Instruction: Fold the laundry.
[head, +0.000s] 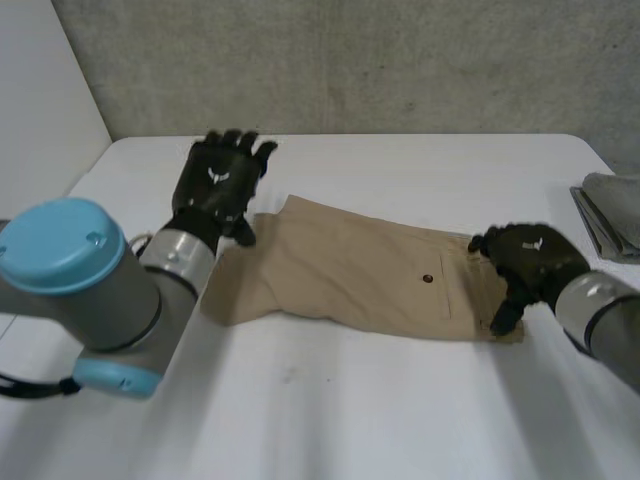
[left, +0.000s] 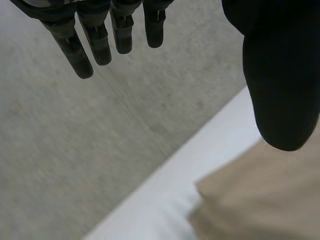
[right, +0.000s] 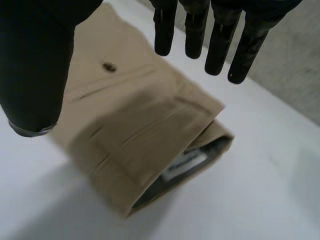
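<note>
You see 1 tan trousers (head: 350, 265) folded at frame centre on table (head: 400, 400). Left hand (head: 220, 185), upper left at leg end: fingers straight, empty. Right hand (head: 525, 262), right, over waistband: fingers spread, gripping nothing.

Khaki cotton trousers (head: 350, 270) lie folded flat across the white table (head: 400, 400), buttoned back pocket (head: 430, 280) up, waistband (right: 180, 165) open.

A bare lab setup — white table (head: 400, 420) against a raw concrete wall (head: 400, 60).
</note>
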